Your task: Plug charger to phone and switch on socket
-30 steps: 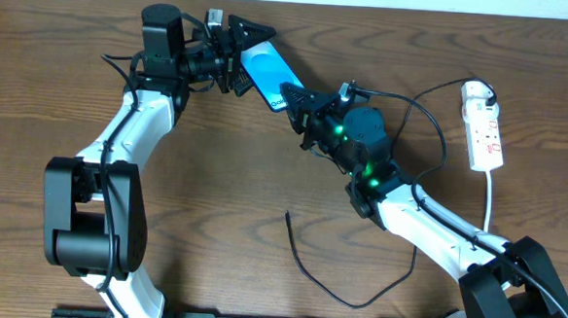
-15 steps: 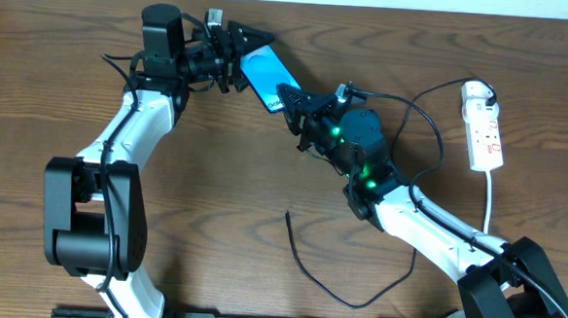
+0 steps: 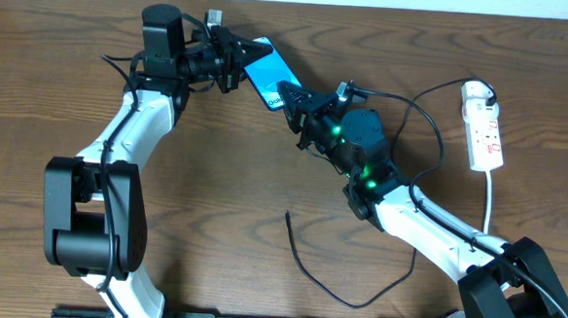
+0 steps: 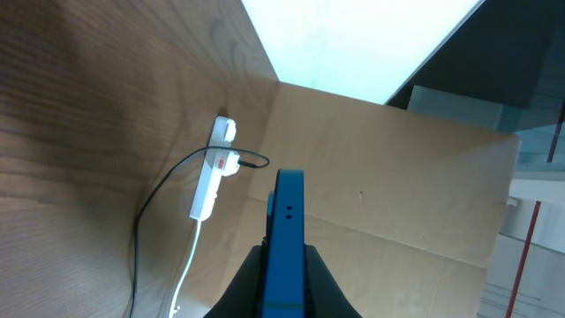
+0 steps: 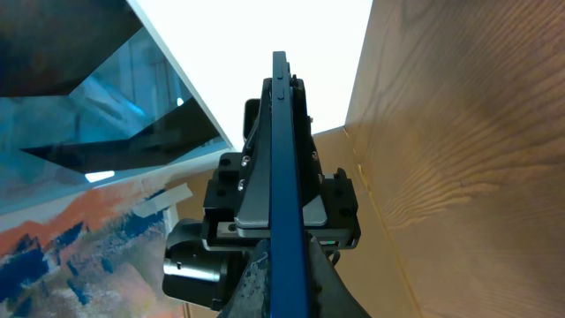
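The phone (image 3: 261, 67), its blue screen up, hangs above the table at the back between both arms. My left gripper (image 3: 241, 57) is shut on its upper-left end, and in the left wrist view the phone (image 4: 288, 231) stands edge-on between the fingers (image 4: 328, 287). My right gripper (image 3: 289, 93) is shut on the lower-right end, where the phone (image 5: 284, 168) again shows edge-on. The charger (image 3: 328, 288), a thin black cable, lies loose on the table at the front with its tip (image 3: 288, 215) free. The white socket (image 3: 485, 131) lies at the far right.
A white cord (image 3: 489, 204) runs from the socket toward the front right. The socket (image 4: 212, 172) also shows in the left wrist view with a black cable curving off it. Both arm bases stand at the table's front edge.
My left gripper has closed from wide open onto the phone's upper-left end. The right gripper and the phone have shifted slightly toward the left.
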